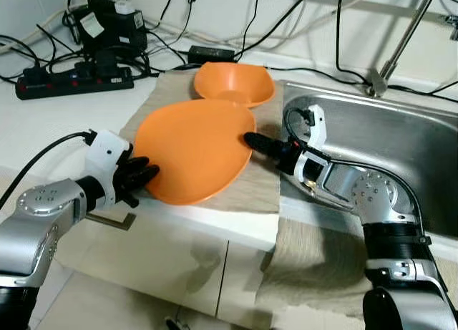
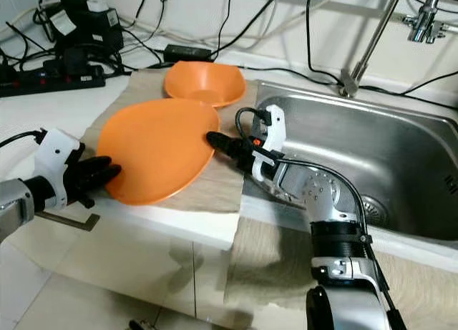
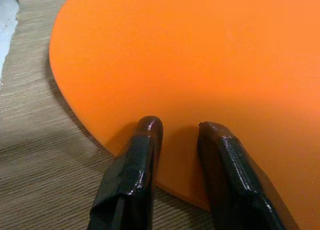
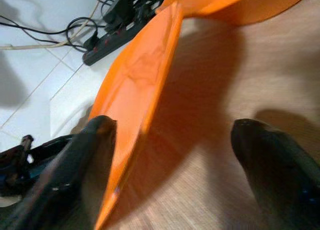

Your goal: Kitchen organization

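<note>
Lifting looks next. Left eye view: orange plate (image 1: pixel 193 149) mid-frame on the mat (image 1: pixel 250 190), left end effector (image 1: pixel 147 174) at its lower-left rim, right end effector (image 1: pixel 250 139) at its right edge.

Left wrist: fingers narrow, not clamped.

Right wrist: fingers wide, straddling the tilted rim; close before raising.
</note>
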{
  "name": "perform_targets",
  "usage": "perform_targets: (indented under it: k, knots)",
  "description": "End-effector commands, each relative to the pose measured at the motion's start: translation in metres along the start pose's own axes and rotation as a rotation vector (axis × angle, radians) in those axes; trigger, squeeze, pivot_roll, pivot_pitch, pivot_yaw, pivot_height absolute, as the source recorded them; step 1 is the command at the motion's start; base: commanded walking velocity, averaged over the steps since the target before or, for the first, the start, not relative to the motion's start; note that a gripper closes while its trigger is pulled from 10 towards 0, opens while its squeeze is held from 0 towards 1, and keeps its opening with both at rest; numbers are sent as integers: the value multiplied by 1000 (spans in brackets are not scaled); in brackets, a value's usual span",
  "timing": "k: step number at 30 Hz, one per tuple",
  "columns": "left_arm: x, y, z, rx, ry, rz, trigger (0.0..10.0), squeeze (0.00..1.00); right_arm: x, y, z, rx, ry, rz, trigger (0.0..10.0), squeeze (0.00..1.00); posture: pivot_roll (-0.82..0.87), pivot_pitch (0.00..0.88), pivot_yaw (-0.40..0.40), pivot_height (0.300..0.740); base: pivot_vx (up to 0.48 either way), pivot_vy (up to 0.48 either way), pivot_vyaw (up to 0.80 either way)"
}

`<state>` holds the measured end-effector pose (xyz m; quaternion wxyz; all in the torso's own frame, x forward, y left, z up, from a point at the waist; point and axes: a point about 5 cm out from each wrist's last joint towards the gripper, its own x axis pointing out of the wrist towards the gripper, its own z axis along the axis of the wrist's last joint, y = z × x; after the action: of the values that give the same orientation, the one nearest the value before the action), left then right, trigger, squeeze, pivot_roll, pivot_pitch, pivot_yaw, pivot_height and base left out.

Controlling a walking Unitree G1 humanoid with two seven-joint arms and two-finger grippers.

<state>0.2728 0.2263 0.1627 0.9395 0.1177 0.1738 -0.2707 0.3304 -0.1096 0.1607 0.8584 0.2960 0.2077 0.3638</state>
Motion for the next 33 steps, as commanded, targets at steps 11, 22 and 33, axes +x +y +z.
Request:
perform_targets:
  k: [11, 22, 33]
  knots:
    - [7, -10, -21, -36, 97, -58, 10000, 0, 3, 7, 2, 95, -39, 66, 0, 0, -51, 0, -63, 740, 0, 0, 0]
    - [8, -10, -20, -34, 93, -55, 10000, 0, 4, 7, 2, 109, -49, 65, 0, 0, -49, 0, -63, 740, 0, 0, 0]
    - [9, -11, -18, -27, 87, -55, 10000, 0, 7, 9, -3, 116, -52, 86, 0, 0, -48, 0, -60, 740, 0, 0, 0]
